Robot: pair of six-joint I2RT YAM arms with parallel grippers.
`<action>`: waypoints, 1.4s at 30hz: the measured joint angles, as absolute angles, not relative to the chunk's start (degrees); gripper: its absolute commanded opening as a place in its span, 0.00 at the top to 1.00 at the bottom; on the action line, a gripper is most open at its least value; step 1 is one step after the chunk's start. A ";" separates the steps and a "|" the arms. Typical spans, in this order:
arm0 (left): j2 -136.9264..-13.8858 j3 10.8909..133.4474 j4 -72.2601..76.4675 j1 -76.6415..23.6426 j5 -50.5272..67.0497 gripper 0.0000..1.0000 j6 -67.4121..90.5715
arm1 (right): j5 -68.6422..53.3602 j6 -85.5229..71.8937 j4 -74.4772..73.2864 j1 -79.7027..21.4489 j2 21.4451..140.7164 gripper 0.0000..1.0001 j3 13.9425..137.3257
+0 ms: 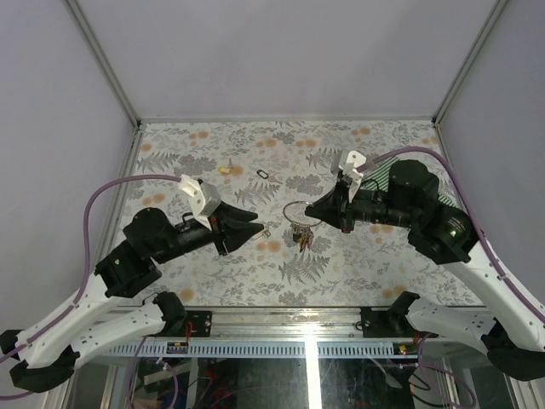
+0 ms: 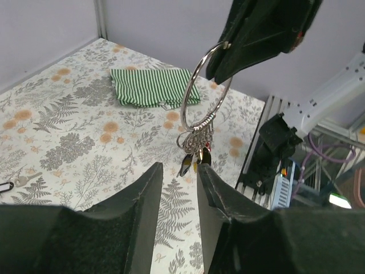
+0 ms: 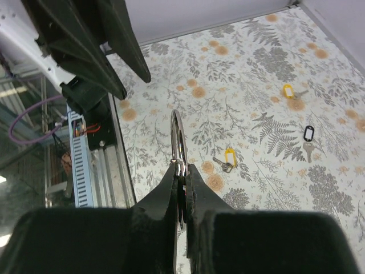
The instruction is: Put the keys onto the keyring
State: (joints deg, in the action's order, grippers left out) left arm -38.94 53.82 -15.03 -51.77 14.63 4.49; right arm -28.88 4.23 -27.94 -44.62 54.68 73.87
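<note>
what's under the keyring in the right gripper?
A bunch of keys hangs from the bottom of the keyring, above the table. They overlap, so no count. The right gripper covers the ring's top.

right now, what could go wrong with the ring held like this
The right gripper pinches the keyring only at its thin wire, so a push may twist or slip it. The keys already on it hang loose and could swing into the open, empty left gripper. The loose yellow key lies flat, hard to pinch.
</note>
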 measured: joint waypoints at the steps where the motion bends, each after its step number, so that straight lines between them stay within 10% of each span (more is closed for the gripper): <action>1: -38.46 52.77 -13.65 -51.77 13.61 0.67 5.67 | -27.75 2.96 -27.92 -44.62 54.68 1.00 74.17; 42: -48.82 49.69 -1.72 -58.59 -4.78 0.55 1.48 | -16.05 -20.14 -27.07 -44.62 59.05 1.00 79.55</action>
State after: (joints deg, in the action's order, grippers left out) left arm -48.82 49.69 -1.72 -58.59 -4.78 1.48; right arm -16.05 -20.14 -27.07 -44.62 59.05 79.55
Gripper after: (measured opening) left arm 0.451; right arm 0.039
